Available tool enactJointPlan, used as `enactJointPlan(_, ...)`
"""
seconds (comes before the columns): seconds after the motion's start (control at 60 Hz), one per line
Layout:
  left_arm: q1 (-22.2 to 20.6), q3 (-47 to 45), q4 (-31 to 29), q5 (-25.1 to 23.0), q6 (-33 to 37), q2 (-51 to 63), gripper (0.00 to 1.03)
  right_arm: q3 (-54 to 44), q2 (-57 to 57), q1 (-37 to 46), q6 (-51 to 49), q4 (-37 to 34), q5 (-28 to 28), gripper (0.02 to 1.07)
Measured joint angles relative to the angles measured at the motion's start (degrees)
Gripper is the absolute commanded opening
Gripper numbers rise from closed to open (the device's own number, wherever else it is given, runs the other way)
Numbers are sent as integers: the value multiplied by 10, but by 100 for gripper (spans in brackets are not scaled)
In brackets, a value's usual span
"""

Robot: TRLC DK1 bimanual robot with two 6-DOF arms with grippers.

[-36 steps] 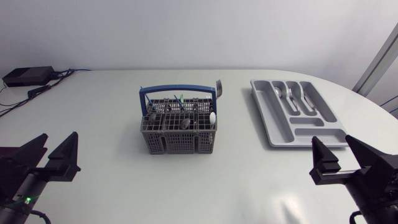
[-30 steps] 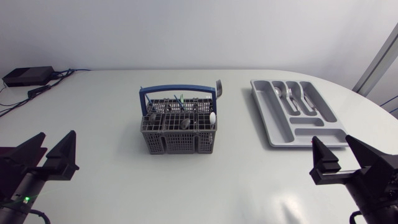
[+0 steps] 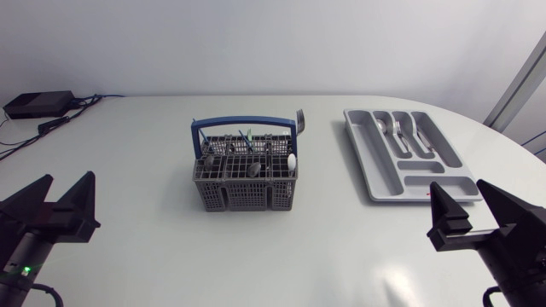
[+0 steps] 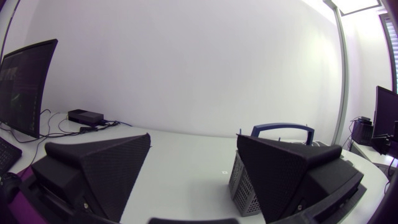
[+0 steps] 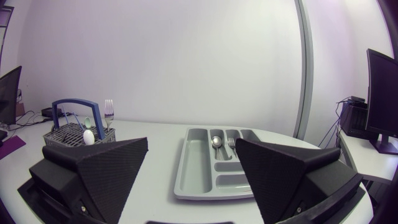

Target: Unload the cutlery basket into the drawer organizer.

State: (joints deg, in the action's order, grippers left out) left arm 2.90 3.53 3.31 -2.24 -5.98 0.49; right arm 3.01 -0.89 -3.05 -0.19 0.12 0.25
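Here, basket at table middle, organizer well apart toward right edge; left gripper, right gripper released at near corners.

A white table with a rounded edge stands before a plain pale wall.

Both arms sit low at the near side, well apart, the left gripper coming in at the head view's left edge and the right gripper at its right. Each matte black pair of wedge-shaped fingers stands spread wide, tips pointing forward. A small green light glows on the left arm. Each wrist camera shows its own gripper's two broad fingers, left and right, parted around a wide gap
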Motion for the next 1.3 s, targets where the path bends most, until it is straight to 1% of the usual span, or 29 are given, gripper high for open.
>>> enactJointPlan(0.25, -14, 73, 0, 0, 0, 104, 96, 39, -55, -9, 0, 1, 0, 102)
enactJointPlan(0.4, -34, 136, -26, 0, -1, 171, 96, 61, -99, -21, 2, 1, 12, 102)
enactJointPlan(0.483, -44, 175, -51, 3, -1, 209, 96, 77, -126, -26, 7, -7, 14, 102)
enactJointPlan(0.533, -52, 199, -71, 13, -1, 233, 96, 88, -141, -28, 13, -17, 15, 102)
enactJointPlan(0.583, -64, 226, -104, 25, -1, 259, 96, 99, -156, -30, 16, -29, 16, 102)
enactJointPlan(0.733, -96, 313, -203, 39, 3, 355, 96, 134, -198, -39, 18, -67, 32, 102)
enactJointPlan(0.833, -112, 360, -259, 41, 24, 415, 96, 159, -231, -43, 19, -98, 42, 102)
enactJointPlan(0.917, -125, 381, -278, 41, 46, 449, 96, 181, -265, -45, 19, -126, 43, 102)
enactJointPlan(1.067, -141, 409, -305, 41, 61, 492, 95, 222, -329, -49, 19, -170, 43, 102)
enactJointPlan(1.3, -205, 465, -344, 41, 65, 559, 96, 246, -376, -76, 19, -196, 41, 102)
